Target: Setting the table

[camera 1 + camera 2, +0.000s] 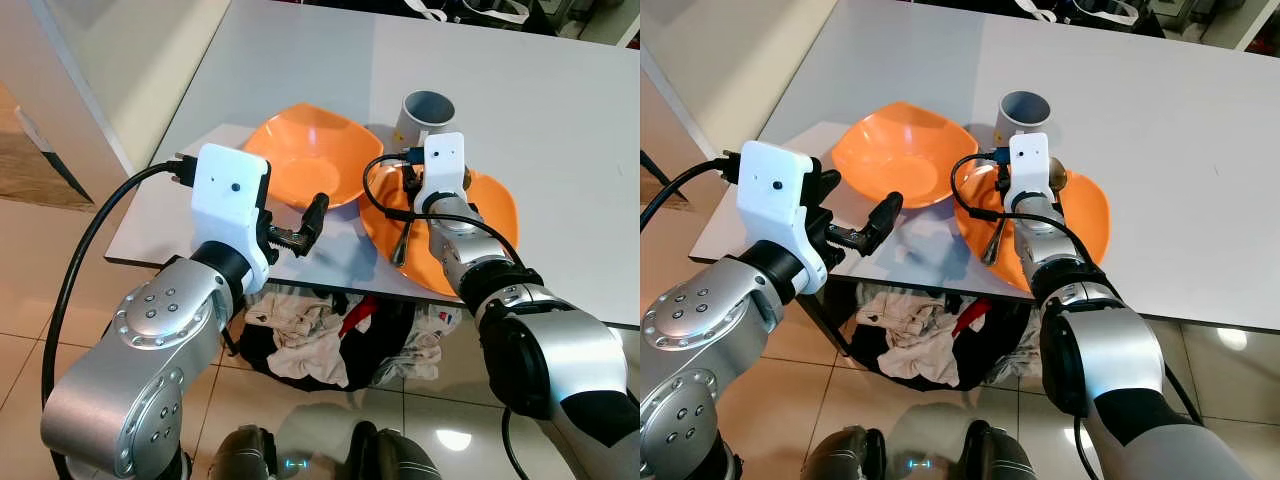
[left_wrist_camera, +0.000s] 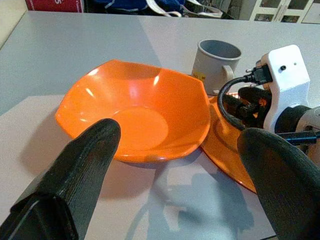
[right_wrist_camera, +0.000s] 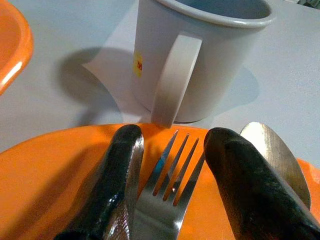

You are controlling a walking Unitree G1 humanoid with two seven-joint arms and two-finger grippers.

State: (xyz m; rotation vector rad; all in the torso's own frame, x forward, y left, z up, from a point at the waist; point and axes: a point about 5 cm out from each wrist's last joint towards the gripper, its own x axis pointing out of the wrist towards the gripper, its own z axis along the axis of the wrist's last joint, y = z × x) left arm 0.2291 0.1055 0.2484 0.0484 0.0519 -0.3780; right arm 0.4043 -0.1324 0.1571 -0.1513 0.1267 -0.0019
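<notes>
Both arms silver, round screwed joint housings lower left and lower right of frame. White boxy camera modules at wrists; black cables looped alongside. Left end effector (image 1: pixel 300 232), right end effector (image 3: pixel 170 165): long black fingers.

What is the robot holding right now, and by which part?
The right claw has its fingers on either side of the fork just below the tines, over the orange plate; closure can't be told. The left claw holds nothing.
</notes>
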